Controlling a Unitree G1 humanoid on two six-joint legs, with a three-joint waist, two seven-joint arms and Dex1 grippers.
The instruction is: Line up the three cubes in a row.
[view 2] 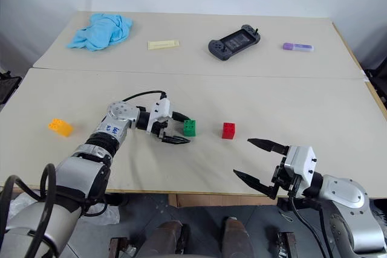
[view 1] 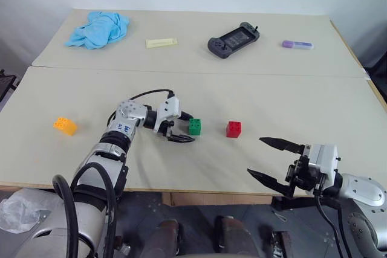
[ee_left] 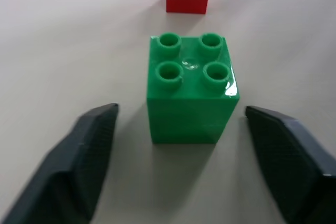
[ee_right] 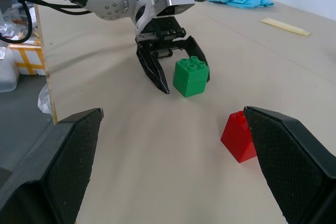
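Left gripper (ee_left: 178,145) jaws apart, straddling green cube (view 1: 195,126) without touching. Red cube (view 1: 233,129) near green's right; orange-yellow cube (view 1: 65,125) well apart, left. Right gripper (view 1: 273,160) open, idle. Green looks placed; fetch orange-yellow next.

Left arm: silver, jointed, with black cables, reaching forward and bent inward at the wrist so that its end effector (view 1: 183,129) points toward the robot's right and tilts slightly downward. Its two black fingers (ee_left: 79,161) stand spread apart, close above the bench surface. Right arm: silver, held low near the body at the front edge, wrist roughly level. Its white-housed end effector (view 1: 272,159) points forward and leftward, both black fingers (ee_right: 58,161) parted wide and holding nothing.
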